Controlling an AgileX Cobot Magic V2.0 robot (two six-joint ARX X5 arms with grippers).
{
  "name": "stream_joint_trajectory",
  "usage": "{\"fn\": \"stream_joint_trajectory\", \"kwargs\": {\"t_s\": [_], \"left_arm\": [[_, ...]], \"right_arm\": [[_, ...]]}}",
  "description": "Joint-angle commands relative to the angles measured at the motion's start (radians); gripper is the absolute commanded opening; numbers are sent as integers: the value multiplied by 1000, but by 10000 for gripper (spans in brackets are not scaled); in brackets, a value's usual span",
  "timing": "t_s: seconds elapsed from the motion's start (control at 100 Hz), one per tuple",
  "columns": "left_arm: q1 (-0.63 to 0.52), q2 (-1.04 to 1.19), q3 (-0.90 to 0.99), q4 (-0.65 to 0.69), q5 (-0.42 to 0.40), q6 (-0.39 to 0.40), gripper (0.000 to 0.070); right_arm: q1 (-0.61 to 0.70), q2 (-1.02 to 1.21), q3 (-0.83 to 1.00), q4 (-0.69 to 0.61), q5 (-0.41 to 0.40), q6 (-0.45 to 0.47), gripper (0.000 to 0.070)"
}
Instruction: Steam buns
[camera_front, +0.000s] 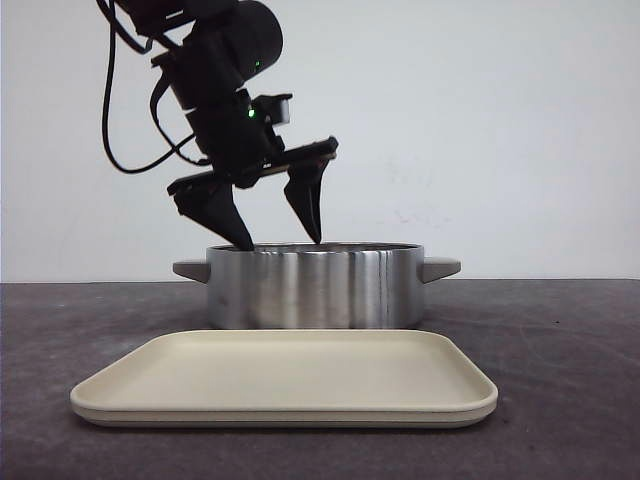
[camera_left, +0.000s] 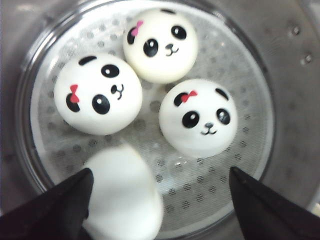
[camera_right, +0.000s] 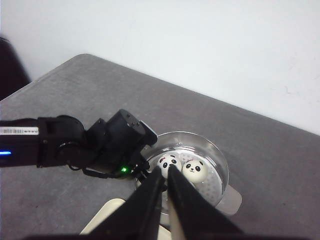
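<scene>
Several white panda-faced buns lie on the perforated steamer plate (camera_left: 240, 85) inside the steel pot (camera_front: 315, 290). Three show their faces: bun (camera_left: 97, 95), bun (camera_left: 160, 45) and bun (camera_left: 199, 117). A fourth bun (camera_left: 125, 192) is blurred with its face hidden, right beside one finger (camera_left: 60, 205). My left gripper (camera_left: 160, 172) is open above the plate, with nothing held between its fingers. In the front view this left gripper (camera_front: 280, 242) has its tips at the pot's rim. My right gripper (camera_right: 162, 171) is shut and empty, high above the table, looking down on the pot (camera_right: 220, 165) and two buns (camera_right: 194, 169).
A beige tray (camera_front: 285, 385) lies on the dark grey table in front of the pot, nothing on it. The pot's handles (camera_front: 440, 268) stick out to both sides. The left arm (camera_right: 100, 145) reaches over the pot from the side.
</scene>
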Motion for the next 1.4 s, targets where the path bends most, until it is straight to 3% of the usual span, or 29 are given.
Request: {"fn": "stream_joint_trajectory", "kwargs": {"t_s": [0.0, 0.24, 0.42, 0.61, 0.71, 0.9, 1.02, 1.06, 1.21, 1.39], "left_arm": [[-6, 16, 62, -28, 2, -2, 522], [-6, -89, 154, -100, -43, -88, 506], [-8, -281, 153, -132, -119, -41, 427], [-8, -514, 143, -209, -161, 0, 413], [-8, -636, 111, -252, -193, 19, 334], [-7, -906, -63, -290, -237, 21, 308], [-8, -1083, -219, -278, -257, 2, 297], [-7, -1139, -274, -267, -275, -9, 258], [-7, -1341, -448, -243, -332, -46, 6], [-7, -1473, -520, -269, -365, -48, 0]], "right_arm": [[11, 8, 18, 9, 7, -13, 13], [0, 7, -79, 49, 92, -31, 13], [-46, -7, -251, 132, 74, -31, 13], [-47, -56, -488, 344, -25, -31, 14], [-44, -87, -608, 466, -58, -31, 13], [-33, -151, -813, 686, -69, -30, 14], [-33, -192, -934, 847, -140, -28, 13], [-33, -204, -969, 897, -161, -25, 13], [-33, -229, -1060, 1047, -227, 5, 13], [-27, -229, -1065, 1059, -239, 23, 13]]}}
